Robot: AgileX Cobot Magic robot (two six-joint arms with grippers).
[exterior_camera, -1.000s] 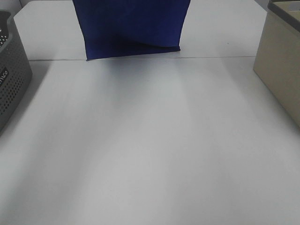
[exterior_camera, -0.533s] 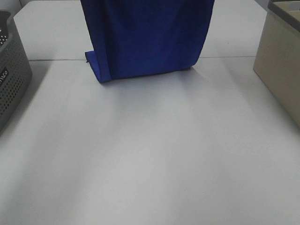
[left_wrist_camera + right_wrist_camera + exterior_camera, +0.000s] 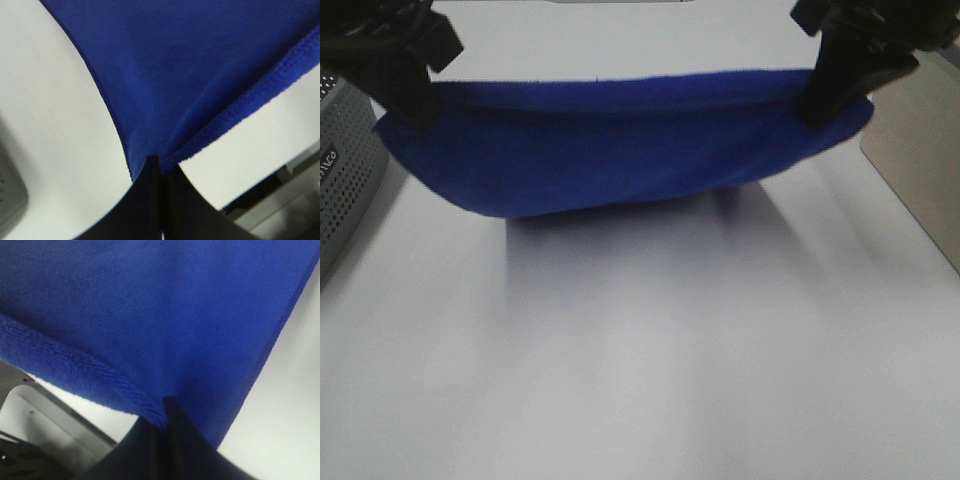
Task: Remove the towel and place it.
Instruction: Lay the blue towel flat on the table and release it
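Royal-blue plush is hanging stretched across the far half of the white desk, where the towel is being held up by its two upper corners and is sagging in a shallow curve between them. Its hemmed top edge is running almost level from one side to the other, while the lower fold is bellying toward the desk and casting a soft shadow just beneath; whether that fold is brushing the surface cannot be made out.

At the left corner, the left fingers are pinching the cloth, pressed together with no gap. From the wrist view, the stitched hem is running straight into the closed black tips, with the towel spreading away from them. At the right corner, the right fingers are clamping the opposite end in the same way; their wrist view is showing the ribbed hem disappearing between the closed tips.

Beyond the left corner, a grey perforated basket is standing at the desk's edge, near the towel's end. On the right side, a beige box is sitting just beside the right corner.
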